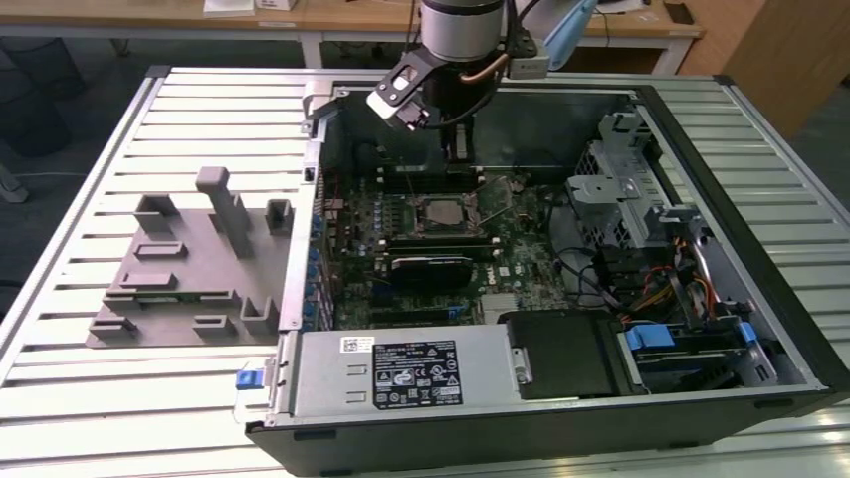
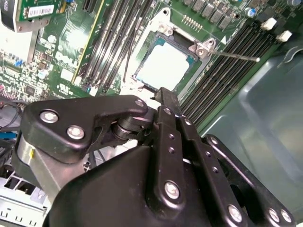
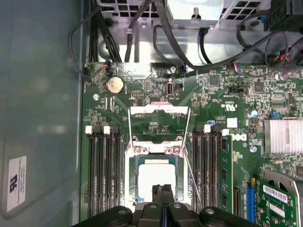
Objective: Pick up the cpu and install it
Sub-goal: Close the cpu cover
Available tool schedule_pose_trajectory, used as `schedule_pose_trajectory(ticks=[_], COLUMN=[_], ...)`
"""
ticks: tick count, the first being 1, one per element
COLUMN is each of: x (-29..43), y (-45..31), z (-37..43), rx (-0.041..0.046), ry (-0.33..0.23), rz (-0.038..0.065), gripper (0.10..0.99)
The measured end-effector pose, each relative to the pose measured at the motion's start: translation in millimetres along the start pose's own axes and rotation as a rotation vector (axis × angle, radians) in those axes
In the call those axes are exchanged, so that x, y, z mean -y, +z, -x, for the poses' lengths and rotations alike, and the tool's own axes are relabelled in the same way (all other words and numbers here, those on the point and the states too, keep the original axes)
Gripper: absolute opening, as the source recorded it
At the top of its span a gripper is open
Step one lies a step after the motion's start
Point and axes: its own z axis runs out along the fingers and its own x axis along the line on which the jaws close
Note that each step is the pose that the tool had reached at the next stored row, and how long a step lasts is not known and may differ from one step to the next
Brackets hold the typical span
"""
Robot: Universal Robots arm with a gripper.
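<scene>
Fixture: a grey plastic fixture plate with upright blocks [image 1: 186, 279] lies on the slatted metal surface [image 1: 94, 398] at the exterior view's left, just beside the case.
Case: the open black computer case [image 1: 531, 438] holds a green motherboard [image 1: 519, 264] lying flat.
Cpu: the small square cpu with a silver-grey metal top [image 1: 439, 211] sits in the socket in the middle of the board. Both wrist views show its bright top plainly [image 2: 163, 66] [image 3: 155, 176].
Frame: in the first wrist view the metal socket frame [image 3: 158, 109] is folded open beside the cpu.
Gripper: the black gripper [image 1: 459, 149] hangs over one edge of the cpu, its fingers together with nothing between them [image 2: 166, 97] [image 3: 162, 190].
Hidden: the gripper covers one edge of the cpu in both wrist views. I cannot tell whether its tips touch the cpu.
</scene>
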Motion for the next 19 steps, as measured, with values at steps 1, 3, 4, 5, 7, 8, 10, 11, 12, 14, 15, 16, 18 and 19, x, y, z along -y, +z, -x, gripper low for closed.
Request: schedule_pose_trajectory(ticks=[1,3,4,5,7,8,10,11,12,14,15,16,18,19], x=[-1.0,-2.5,-3.3,-4.4,-7.8,-9.7,-13.8,-15.8,-19.4,-23.5,-25.5,-27.5,-31.6,-33.4], y=[0.1,0.2,0.2,0.3,0.5,0.6,0.8,0.9,1.1,1.4,1.5,1.6,1.8,1.9], z=[0.0,0.0,0.0,-0.1,-0.1,-0.2,-0.2,-0.2,-0.3,-0.3,-0.3,-0.3,-0.4,-0.4], rx=[0.0000,-0.0001,0.0000,0.0000,-0.0001,-0.0001,0.0000,0.0000,-0.0001,0.0000,0.0000,0.0000,0.0000,0.0000], ry=[0.000,0.000,0.000,0.000,0.000,0.000,0.000,0.000,0.000,0.000,0.000,0.000,0.000,0.000], rz=[0.000,0.000,0.000,0.000,0.000,0.000,0.000,0.000,0.000,0.000,0.000,0.000,0.000,0.000], gripper=[0.106,0.106,0.106,0.106,0.106,0.106,0.106,0.106,0.106,0.106,0.106,0.106,0.106,0.106])
